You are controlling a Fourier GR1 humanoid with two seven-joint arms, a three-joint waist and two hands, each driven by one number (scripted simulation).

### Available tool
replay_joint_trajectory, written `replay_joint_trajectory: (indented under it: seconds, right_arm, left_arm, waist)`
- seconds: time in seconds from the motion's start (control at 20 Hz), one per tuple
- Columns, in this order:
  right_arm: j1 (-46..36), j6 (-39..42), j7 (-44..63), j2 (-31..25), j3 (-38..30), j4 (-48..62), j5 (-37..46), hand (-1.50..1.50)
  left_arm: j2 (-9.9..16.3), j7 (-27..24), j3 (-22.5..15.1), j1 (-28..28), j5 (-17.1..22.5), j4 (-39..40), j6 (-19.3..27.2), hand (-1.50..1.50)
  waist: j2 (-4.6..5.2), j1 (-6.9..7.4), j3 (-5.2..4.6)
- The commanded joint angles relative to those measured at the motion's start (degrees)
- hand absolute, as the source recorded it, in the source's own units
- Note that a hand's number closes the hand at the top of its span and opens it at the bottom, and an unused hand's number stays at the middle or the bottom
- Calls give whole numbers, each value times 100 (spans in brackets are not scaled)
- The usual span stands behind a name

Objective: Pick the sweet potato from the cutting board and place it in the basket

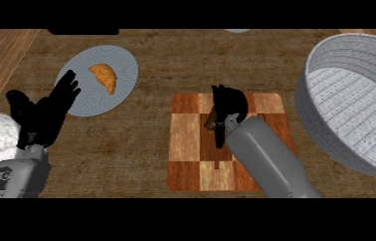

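While the right robot hand [229, 108] lies over the middle of the cutting board [189, 135], its black fingers curl down around the sweet potato [211, 120], of which only a small brown sliver shows at the hand's left edge. The sweet potato therefore sits on the board, mostly hidden under the hand, and whether it is lifted off the wood cannot be told. The grey right forearm [268, 158] runs from the near edge of the view up and leftward across the board's right half.

The cutting board is a checkered pattern of light and reddish wood squares, lying flat on the dark wooden bench [191, 60] near the centre of the view. To its right, well apart from the sweet potato, stands the basket [323, 120], a large pale grey woven bowl whose rim is cut off by the right edge of the view; its near-left wall comes close to the board's right side.

At the far left lies a pale grey plate [81, 80] with an orange croissant [104, 77] resting on it. The left robot hand [46, 113] shows at the left edge, open with fingers straight and pointing up, its fingertips overlapping the plate's near-left rim in the view. It holds nothing.
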Motion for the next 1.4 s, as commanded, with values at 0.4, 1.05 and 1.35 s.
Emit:
replay_joint_trajectory:
  seconds: [0.4,1.05,1.35]
  right_arm:
    - [-8,-110,-284,200,553,744,283,150]
    - [2652,-913,-2718,-48,1614,-1939,556,150]
    - [4617,-1655,-3461,-1223,2261,-3781,442,150]
  left_arm:
    - [29,285,393,-575,-39,296,-258,0]
    - [-124,-84,526,343,-200,195,-125,0]
    - [1,-60,634,391,-170,21,-135,0]
  waist:
    - [15,42,1]
    - [-229,-531,21]
    - [-182,-589,10]
